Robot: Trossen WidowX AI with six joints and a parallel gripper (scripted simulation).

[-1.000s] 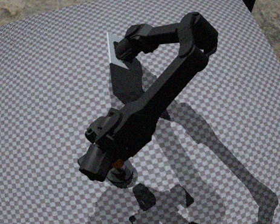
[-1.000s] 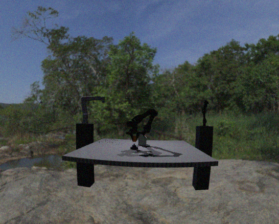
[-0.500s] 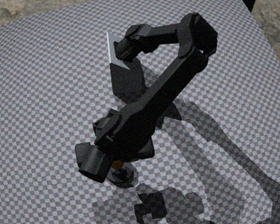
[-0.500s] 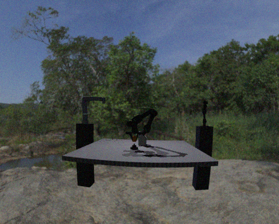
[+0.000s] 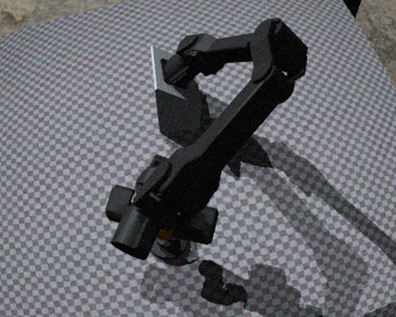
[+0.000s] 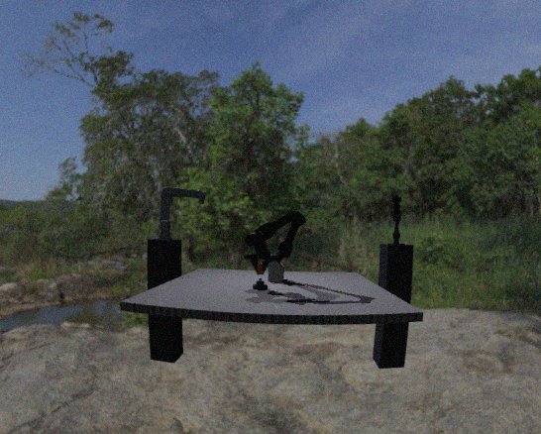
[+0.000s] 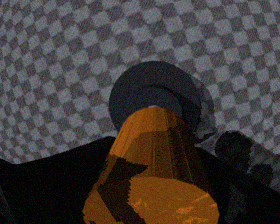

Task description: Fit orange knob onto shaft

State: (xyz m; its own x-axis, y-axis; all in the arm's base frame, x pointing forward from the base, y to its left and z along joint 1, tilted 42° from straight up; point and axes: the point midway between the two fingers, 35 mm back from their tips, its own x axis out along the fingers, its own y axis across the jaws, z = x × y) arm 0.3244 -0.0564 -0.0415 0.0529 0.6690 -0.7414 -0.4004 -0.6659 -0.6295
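My gripper [image 5: 164,229] [image 6: 259,261] [image 7: 153,150] is shut on the orange knob [image 5: 165,235] [image 6: 260,268] [image 7: 158,173]. It holds the knob upright a little above the round dark pedestal [image 5: 176,255] [image 6: 260,285] [image 7: 145,88]. In the wrist view the knob's lower end points at the pedestal's top and covers its middle. The silver shaft is hidden behind the knob and the gripper. The knob's hole is out of sight.
The checkered table [image 5: 54,121] [image 6: 208,297] carries the arm's grey base block [image 5: 161,77] [image 6: 275,271] behind the pedestal. Two black posts [image 6: 163,258] [image 6: 395,270] stand at the table's far corners. Rocky ground lies beyond the table edges.
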